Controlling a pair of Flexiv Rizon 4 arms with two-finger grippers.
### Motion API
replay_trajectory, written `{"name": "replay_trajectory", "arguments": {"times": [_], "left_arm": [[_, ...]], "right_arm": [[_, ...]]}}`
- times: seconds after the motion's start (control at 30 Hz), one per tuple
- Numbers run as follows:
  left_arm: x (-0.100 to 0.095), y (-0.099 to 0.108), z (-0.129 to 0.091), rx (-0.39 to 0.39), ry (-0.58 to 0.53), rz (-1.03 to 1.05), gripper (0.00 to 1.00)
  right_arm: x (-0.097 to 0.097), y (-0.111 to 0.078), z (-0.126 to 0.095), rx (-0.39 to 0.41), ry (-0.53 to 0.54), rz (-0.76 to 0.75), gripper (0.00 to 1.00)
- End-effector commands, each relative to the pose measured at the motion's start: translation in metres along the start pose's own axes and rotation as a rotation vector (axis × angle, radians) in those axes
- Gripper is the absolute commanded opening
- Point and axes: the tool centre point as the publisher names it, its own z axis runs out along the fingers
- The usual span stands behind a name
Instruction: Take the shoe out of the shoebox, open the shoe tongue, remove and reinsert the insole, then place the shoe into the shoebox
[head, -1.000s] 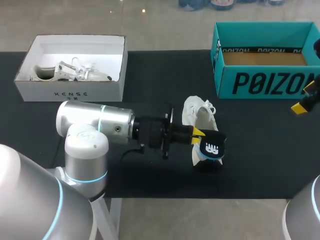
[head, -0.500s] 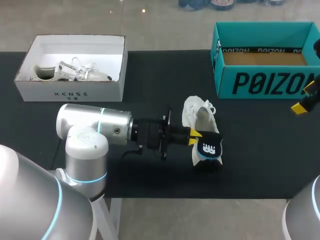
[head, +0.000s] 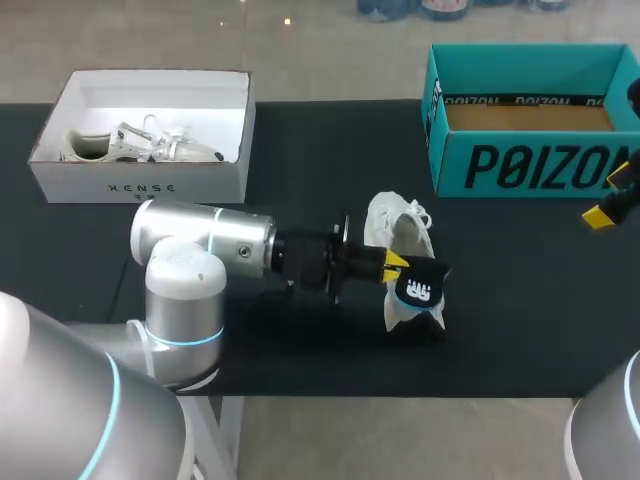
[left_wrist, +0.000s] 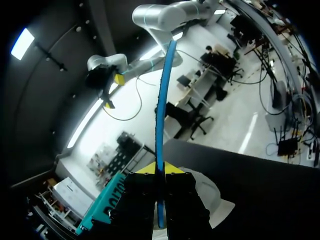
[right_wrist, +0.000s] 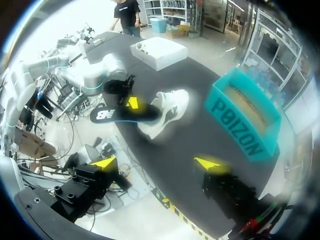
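The left gripper (head: 392, 267) is pinching the insole (head: 420, 290), likely light and floppy, by its side edge at the six-o'clock end of the white shoe (head: 398, 222), while the right gripper (right_wrist: 157, 163) is hanging wide.

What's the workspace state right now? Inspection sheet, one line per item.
surface: black table, dark mat all over.
job's things: white shoe lies mid-table, outside any box; insole is out of it, at the shoe's near end; teal shoebox is open, only its cardboard floor showing.
clutter: white box at far left, holding a second shoe.
pincers: left pincer shut on the insole's edge; right pincer open, holding nothing, off by the table's right edge.
cables: nothing seen on the table.
surroundings: nothing seen reaching over the table.
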Motion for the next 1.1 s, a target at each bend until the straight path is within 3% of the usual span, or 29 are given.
{"name": "replay_trajectory", "arguments": {"times": [0.03, 0.3, 0.57, 1.1], "left_arm": [[-0.008, 0.011, 0.011, 0.012, 0.01, -0.001, 0.0], [-0.007, 0.019, 0.003, -0.056, 0.063, -0.009, 0.0], [-0.003, 0.027, -0.001, -0.075, 0.096, -0.006, 0.0], [-0.004, 0.069, -0.002, -0.135, 0.141, 0.023, 0.0]], "right_arm": [[-0.002, 0.003, 0.001, 0.007, 0.003, 0.002, 1.0], [-0.002, 0.003, 0.001, 0.007, 0.003, 0.002, 1.0], [-0.002, 0.003, 0.001, 0.007, 0.003, 0.002, 1.0], [-0.002, 0.003, 0.001, 0.007, 0.003, 0.002, 1.0]]}}
